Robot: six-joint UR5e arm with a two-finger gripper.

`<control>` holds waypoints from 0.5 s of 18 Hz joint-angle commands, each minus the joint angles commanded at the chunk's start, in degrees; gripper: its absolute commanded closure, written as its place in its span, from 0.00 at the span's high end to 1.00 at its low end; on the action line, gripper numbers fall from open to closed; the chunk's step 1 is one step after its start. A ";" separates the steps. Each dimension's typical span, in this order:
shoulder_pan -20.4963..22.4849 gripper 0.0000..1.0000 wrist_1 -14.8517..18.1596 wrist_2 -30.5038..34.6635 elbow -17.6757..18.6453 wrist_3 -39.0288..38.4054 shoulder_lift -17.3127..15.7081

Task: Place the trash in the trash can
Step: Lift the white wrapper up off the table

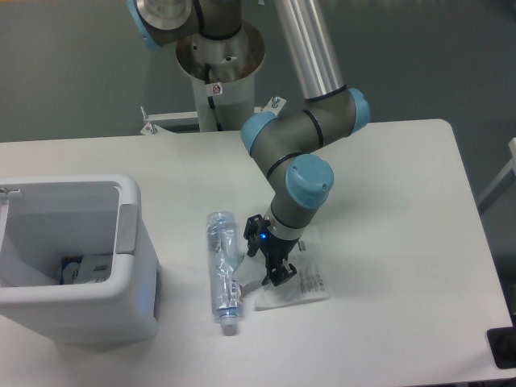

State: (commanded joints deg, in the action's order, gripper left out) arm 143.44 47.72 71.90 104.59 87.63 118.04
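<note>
The trash, a flat white plastic wrapper (305, 280) with black print, lies on the table right of centre. My gripper (268, 260) points down over the wrapper's middle, with wrapper showing on both sides. Its black fingers (281, 274) stand apart, so it looks open, and nothing is lifted. The gripper body hides the wrapper's upper left part. The trash can (129, 242), a boxy white bin with a thick rim, stands at the left edge of the table, well away from the gripper.
A crushed clear plastic bottle (222, 270) lies just left of the gripper, cap toward the front. Small white and blue items (81, 270) lie inside the bin. The arm's base column (219, 76) stands behind the table's back edge.
</note>
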 joint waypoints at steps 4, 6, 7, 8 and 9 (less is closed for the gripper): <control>0.35 0.05 2.63 0.00 -0.44 -1.15 -1.58; 1.31 0.00 4.30 0.00 -0.79 -1.15 -1.85; 1.93 0.00 4.92 0.00 -0.88 -1.15 -2.11; 2.46 0.00 5.28 0.00 -0.97 -1.15 -2.81; 2.72 0.00 5.28 0.00 -0.97 -1.15 -3.34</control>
State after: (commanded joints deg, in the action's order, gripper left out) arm 146.16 53.00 71.89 103.62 86.48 114.70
